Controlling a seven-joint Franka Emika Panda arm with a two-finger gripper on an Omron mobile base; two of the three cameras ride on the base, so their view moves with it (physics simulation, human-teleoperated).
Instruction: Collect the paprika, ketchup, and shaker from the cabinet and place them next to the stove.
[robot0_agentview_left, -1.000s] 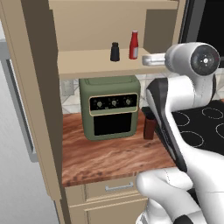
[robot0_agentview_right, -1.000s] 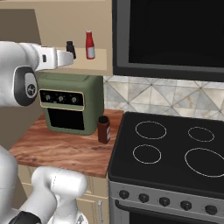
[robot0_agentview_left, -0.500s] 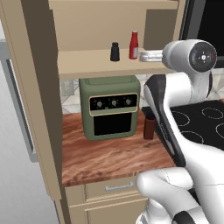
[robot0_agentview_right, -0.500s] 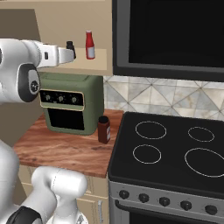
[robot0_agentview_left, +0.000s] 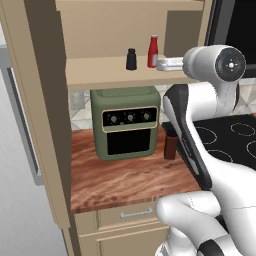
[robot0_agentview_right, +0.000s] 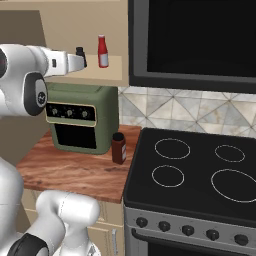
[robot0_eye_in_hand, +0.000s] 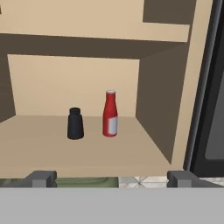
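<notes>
The ketchup and the black shaker stand side by side on the cabinet shelf, shaker on the left. My gripper is open and empty, level with the shelf's front edge and short of both. From the left base view the gripper sits just right of the ketchup and shaker. The paprika stands on the wooden counter beside the stove, between it and the toaster oven. The ketchup is also in the right base view.
An olive-green toaster oven sits on the counter under the shelf. A dark microwave front hangs above the stove, right of the cabinet. The cabinet's side wall stands close to the right of the ketchup.
The hand has risen slightly and edged closer to the shelf's front edge. The bottles and the jar have not moved.
</notes>
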